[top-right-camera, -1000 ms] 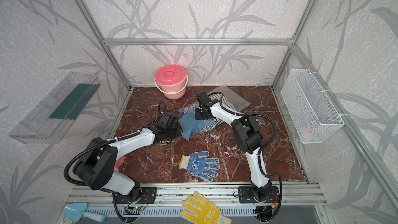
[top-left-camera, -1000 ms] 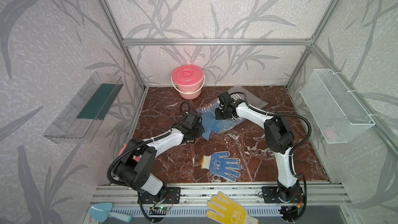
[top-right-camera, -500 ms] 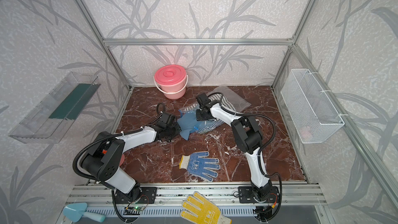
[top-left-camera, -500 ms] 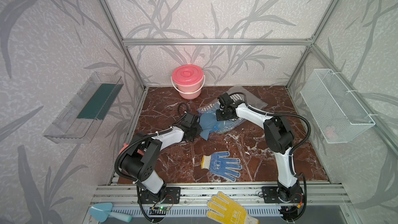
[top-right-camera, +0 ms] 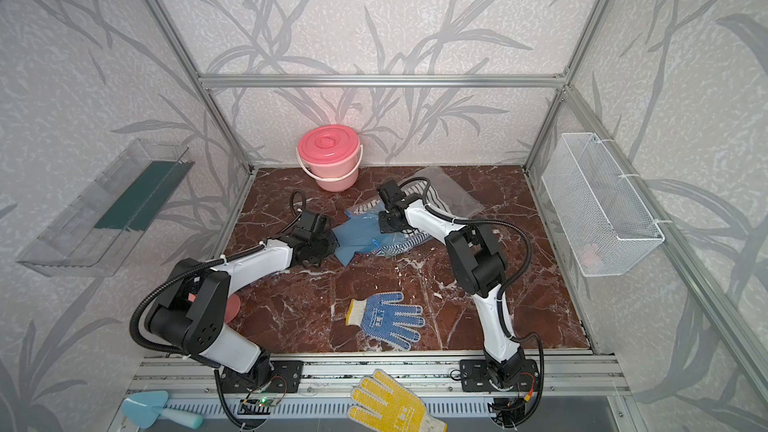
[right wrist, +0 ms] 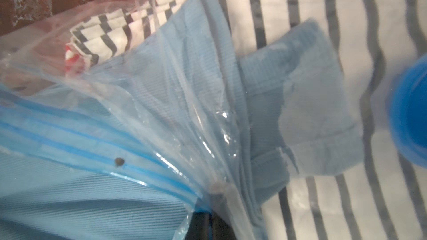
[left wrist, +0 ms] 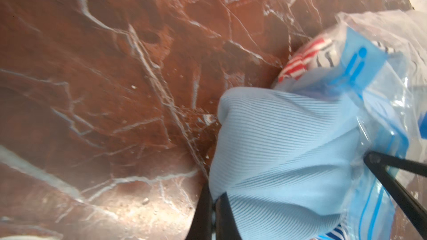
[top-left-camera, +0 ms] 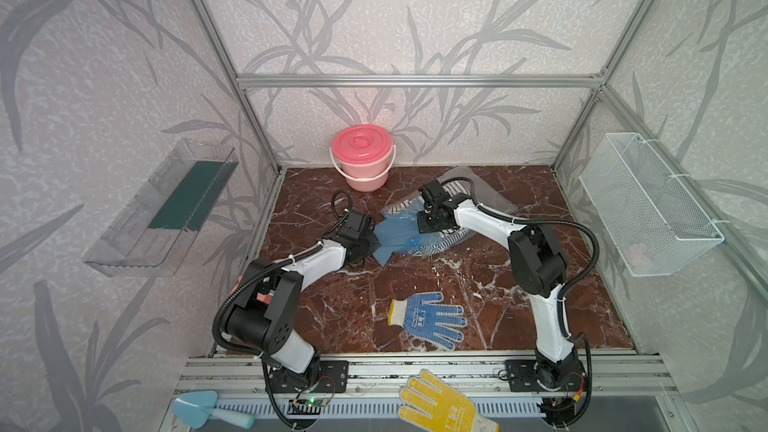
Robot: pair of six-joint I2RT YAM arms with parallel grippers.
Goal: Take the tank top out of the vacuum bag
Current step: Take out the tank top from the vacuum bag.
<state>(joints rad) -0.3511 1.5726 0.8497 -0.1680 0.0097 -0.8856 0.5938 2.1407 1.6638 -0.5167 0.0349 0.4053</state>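
The left hand [top-left-camera: 371, 241] is shut tight on the near end of the blue tank top [top-left-camera: 397, 234], a little left of the middle of the table [top-left-camera: 340, 317]. That end of the tank top is out in the open. Its straps are inside the vacuum bag [top-left-camera: 492, 197], which lies just to the right and reaches toward the far wall.

The right hand [top-left-camera: 424, 224] is shut too. In the right wrist view it pinches the clear plastic just by the blue zip strip [right wrist: 92, 153].

I think the pull is about half done. To do it well, the left hand should pull low and slow, to the left and a bit nearer. The right hand should hold the bag in place, so the cloth slides and the bag does not.

The right hand's pinch may also trap the tank top through the plastic, and then it will snag. A striped cloth [right wrist: 288, 8] lies in the bag too and may come along.
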